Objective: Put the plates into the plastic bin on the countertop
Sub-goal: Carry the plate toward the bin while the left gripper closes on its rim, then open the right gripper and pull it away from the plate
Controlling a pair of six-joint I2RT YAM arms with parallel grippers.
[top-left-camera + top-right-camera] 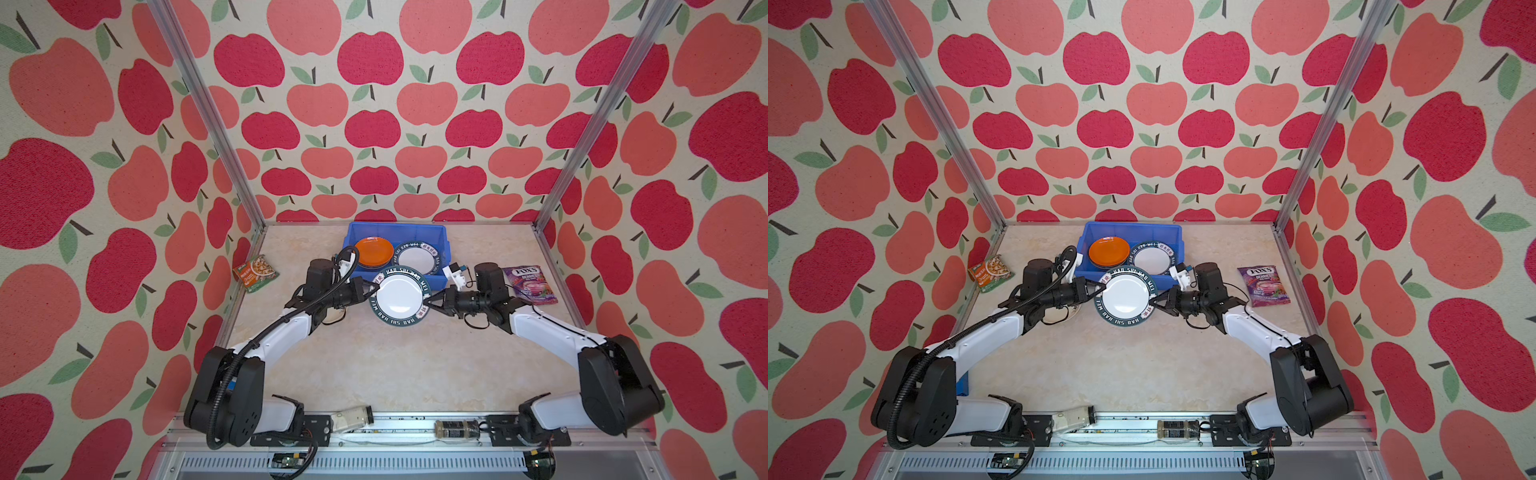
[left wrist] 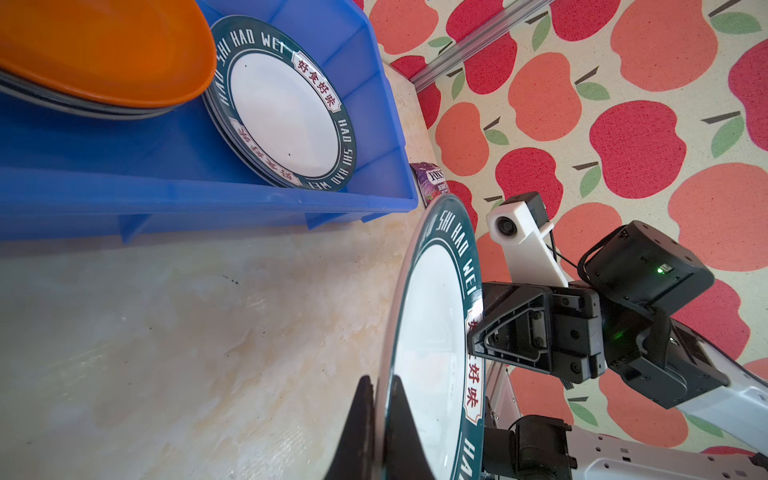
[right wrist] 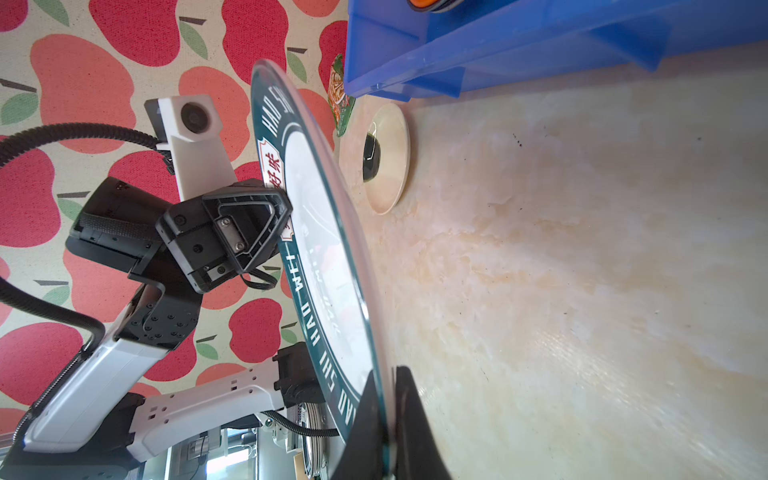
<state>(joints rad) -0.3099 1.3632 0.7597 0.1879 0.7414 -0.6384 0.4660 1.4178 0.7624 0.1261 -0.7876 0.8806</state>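
Left arm (image 1: 232,395) and right arm (image 1: 615,386) closest to lens, at 7 and 5 o'clock, both angled in toward centre.
Countertop (image 1: 395,365): beige marble-look, near half mostly bare.
Bin (image 1: 399,232): blue, at 12 o'clock end, long axis 9-to-3.
Held plate (image 1: 400,296): white with green lettered rim, dead centre. Looks lifted off countertop and roughly level. Far edge overlaps bin's near wall in both top views; touching or not, cannot tell.
Lettered stack (image 1: 417,258): same pattern, in bin's 3 o'clock half.
Orange stack (image 1: 374,251): in bin's 9 o'clock half, darker plates under it in left wrist view.
Small plate (image 3: 392,137): cream with dark blotch, on countertop around 8 o'clock of held plate, not yet binned.
Noodle packet (image 1: 255,272) at 9 o'clock edge, purple packet (image 1: 528,284) at 3 o'clock edge.
Pale jar (image 1: 353,419) and dark jar (image 1: 457,429) lying on rail at 6 o'clock.
Left gripper (image 1: 375,287): closed on held plate's rim at 10 o'clock.
Right gripper (image 1: 427,300): pinching rim at 4 o'clock, opposite.
Key relation: bin straight at 12 o'clock from held plate, grip line 10-to-4 across that path, arms about equally near.
Likely next: carry toward 1 o'clock, clear near wall, lower onto lettered stack.
Risk: rim catching wall, or one side letting go early.
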